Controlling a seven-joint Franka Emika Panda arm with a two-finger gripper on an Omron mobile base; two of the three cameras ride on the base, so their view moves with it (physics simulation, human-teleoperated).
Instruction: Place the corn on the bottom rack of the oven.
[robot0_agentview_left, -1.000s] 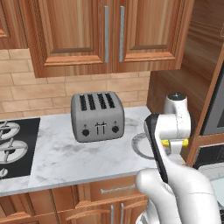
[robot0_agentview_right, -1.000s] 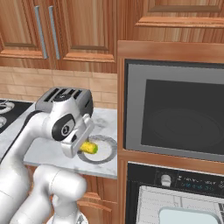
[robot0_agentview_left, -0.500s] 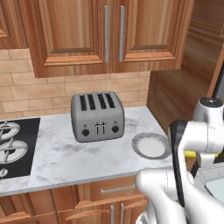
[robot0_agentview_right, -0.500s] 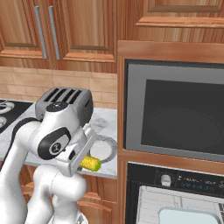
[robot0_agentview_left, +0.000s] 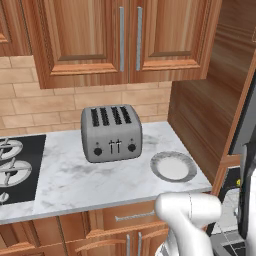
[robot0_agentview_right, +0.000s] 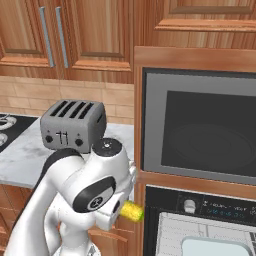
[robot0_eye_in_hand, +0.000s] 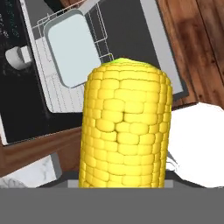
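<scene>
One relation governs the coming move: the corn (robot0_eye_in_hand: 125, 127) sits pinched in the pincer (robot0_agentview_right: 119, 212), whose jaws are pressed in on the cob, and its long axis runs straight out along the line of the hand, free end leading. In the right base view the yellow tip pokes out toward 3 o'clock from the hand, just beside the left edge of the oven (robot0_agentview_right: 200, 220), level with the dark control strip and its knob (robot0_agentview_right: 189, 205). In the hand view the cob fills the centre, and beyond its far end, toward 11 o'clock, lies the opened oven with a wire rack (robot0_eye_in_hand: 48, 70) carrying a pale grey tray (robot0_eye_in_hand: 72, 50); whether this is the bottom rack I cannot tell. My judgement is that the cob must travel forward and toward that 11 o'clock side, then be lowered onto the lowest rack. Being round, it may roll once released. Behind, on the tabletop (robot0_agentview_left: 65, 180), stand the silver toaster (robot0_agentview_left: 111, 132) and the grey-rimmed plate (robot0_agentview_left: 173, 166), well apart from the hand. No brand or legible writing: faint pale marks on the control strip are too small to read.
</scene>
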